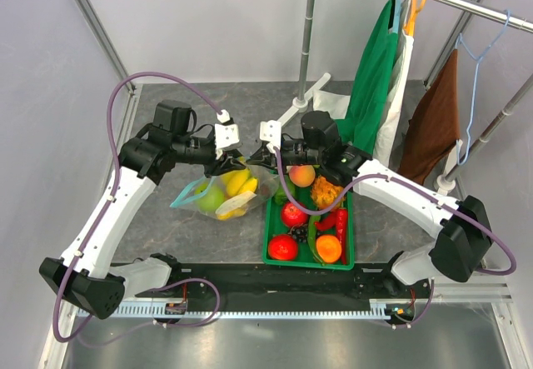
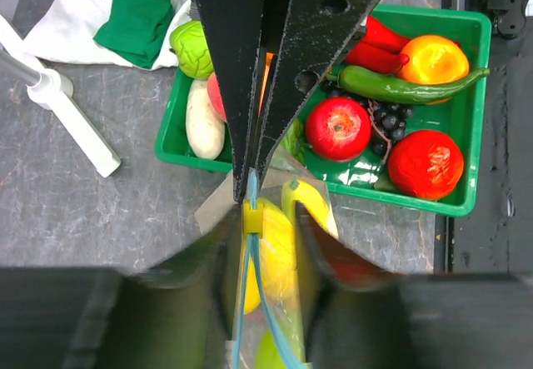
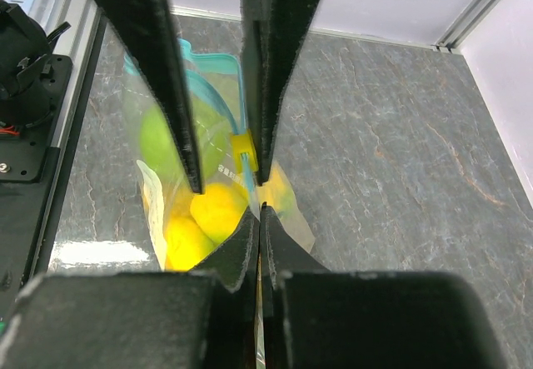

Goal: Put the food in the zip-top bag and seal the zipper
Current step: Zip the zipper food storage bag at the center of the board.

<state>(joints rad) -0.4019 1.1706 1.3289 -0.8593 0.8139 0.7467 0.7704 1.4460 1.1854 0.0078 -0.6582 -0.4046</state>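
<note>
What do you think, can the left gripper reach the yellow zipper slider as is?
Likely yes. The left gripper stands open astride the yellow slider, nothing between. The right gripper, shut on the zip-top bag beside it, crowds one side but leaves the slider exposed.

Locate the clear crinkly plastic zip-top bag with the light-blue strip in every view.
Top external: clear zip-top bag at centre, just left of the green plastic crate.
Left wrist: bag at lower centre, beneath the crate.
Right wrist: bag left of centre.
Shared landmark: the yellow toy fruit inside the bag.
</note>
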